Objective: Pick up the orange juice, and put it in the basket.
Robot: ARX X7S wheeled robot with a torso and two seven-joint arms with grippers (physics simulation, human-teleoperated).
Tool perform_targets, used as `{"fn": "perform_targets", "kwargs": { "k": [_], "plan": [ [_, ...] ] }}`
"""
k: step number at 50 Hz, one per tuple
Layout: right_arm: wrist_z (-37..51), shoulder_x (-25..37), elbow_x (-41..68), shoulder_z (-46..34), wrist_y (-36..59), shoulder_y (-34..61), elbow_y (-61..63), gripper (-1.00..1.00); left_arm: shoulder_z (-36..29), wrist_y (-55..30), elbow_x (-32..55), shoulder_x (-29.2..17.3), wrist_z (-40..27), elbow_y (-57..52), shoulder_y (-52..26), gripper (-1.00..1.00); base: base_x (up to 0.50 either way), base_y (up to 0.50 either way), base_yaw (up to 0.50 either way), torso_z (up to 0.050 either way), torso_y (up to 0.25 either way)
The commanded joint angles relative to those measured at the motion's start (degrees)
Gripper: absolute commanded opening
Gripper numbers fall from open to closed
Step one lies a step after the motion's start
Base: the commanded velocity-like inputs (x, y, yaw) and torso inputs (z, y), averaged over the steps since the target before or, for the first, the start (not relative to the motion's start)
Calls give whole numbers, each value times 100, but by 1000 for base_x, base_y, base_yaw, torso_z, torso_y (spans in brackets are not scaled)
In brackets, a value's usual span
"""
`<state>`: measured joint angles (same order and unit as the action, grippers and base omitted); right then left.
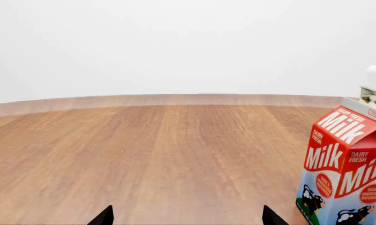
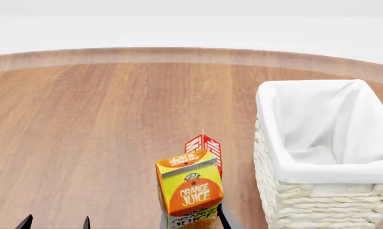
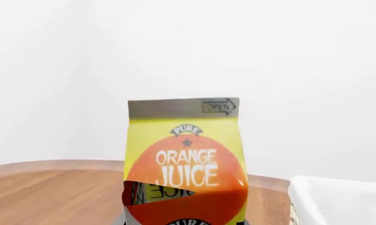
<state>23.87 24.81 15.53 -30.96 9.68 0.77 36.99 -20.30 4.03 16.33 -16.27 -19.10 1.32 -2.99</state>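
The orange juice (image 2: 189, 190), a yellow carton with an orange panel, stands upright at the near middle of the head view, left of the basket (image 2: 287, 191). It fills the middle of the right wrist view (image 3: 184, 154). My right gripper (image 2: 193, 224) is shut on its lower part; dark fingers show on both sides of the carton. The cream wicker basket with a white liner stands at the right, and its liner corner shows in the right wrist view (image 3: 338, 197). My left gripper (image 1: 186, 220) is open and empty, low over the wood at the near left (image 2: 56, 223).
A red-and-white Milk carton (image 2: 205, 145) stands just behind the orange juice and left of the basket; it also shows in the left wrist view (image 1: 347, 173). The wooden table (image 2: 102, 124) stretches to a curved far edge before a white wall.
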Motion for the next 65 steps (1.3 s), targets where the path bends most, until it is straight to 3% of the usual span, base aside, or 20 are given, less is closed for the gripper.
{"fn": "perform_targets", "kwargs": {
  "k": [1, 29, 65],
  "plan": [
    [187, 182, -61, 247, 757, 289, 916, -100, -18, 6, 13, -13, -15, 2, -5, 100, 0, 0, 0, 0, 0],
    [592, 350, 952, 1434, 2178, 1678, 1344, -100, -60, 22, 42, -42, -50, 7, -17, 100, 0, 0, 0, 0, 1],
    [435, 428, 1050, 2063, 2266, 2730, -507, -100, -111, 40, 78, -77, -93, 13, -32, 100, 0, 0, 0, 0, 1]
  ]
}}
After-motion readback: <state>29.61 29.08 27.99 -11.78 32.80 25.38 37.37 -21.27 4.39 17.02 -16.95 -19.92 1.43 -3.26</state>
